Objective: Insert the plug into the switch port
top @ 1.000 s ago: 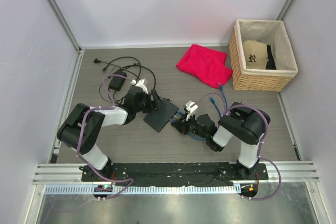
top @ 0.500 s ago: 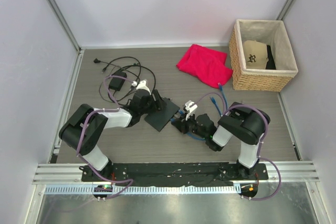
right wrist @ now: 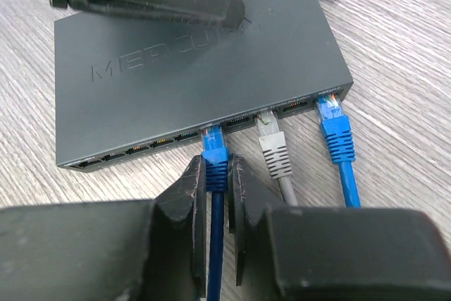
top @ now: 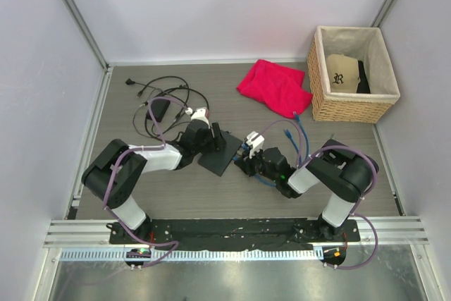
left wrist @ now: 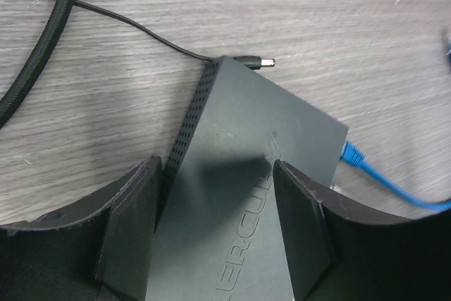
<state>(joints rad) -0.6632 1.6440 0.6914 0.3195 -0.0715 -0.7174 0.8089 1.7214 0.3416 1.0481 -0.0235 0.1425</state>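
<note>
The switch point(top: 220, 151) is a flat dark box lying mid-table, and it also shows in the left wrist view point(left wrist: 239, 118) and the right wrist view point(right wrist: 211, 75). My left gripper point(top: 215, 140) straddles it with jaws wide point(left wrist: 217, 167). One finger sits against the vented back edge and the other rests on the top. My right gripper point(top: 246, 162) is shut point(right wrist: 216, 163) on the dark-blue plug point(right wrist: 215, 151). The plug's clear tip sits in a port near the middle of the front edge.
A grey plug point(right wrist: 275, 153) and a lighter blue plug point(right wrist: 338, 135) sit in ports to the right. A loose barrel plug point(left wrist: 262, 62) lies at the switch's far corner. Power brick point(top: 158, 108) with cords is back left, red cloth point(top: 275, 86) and basket point(top: 320, 107) back right.
My left gripper and the switch have shifted right, toward the right gripper. The right gripper has barely moved, keeping the dark-blue plug at the port edge.
</note>
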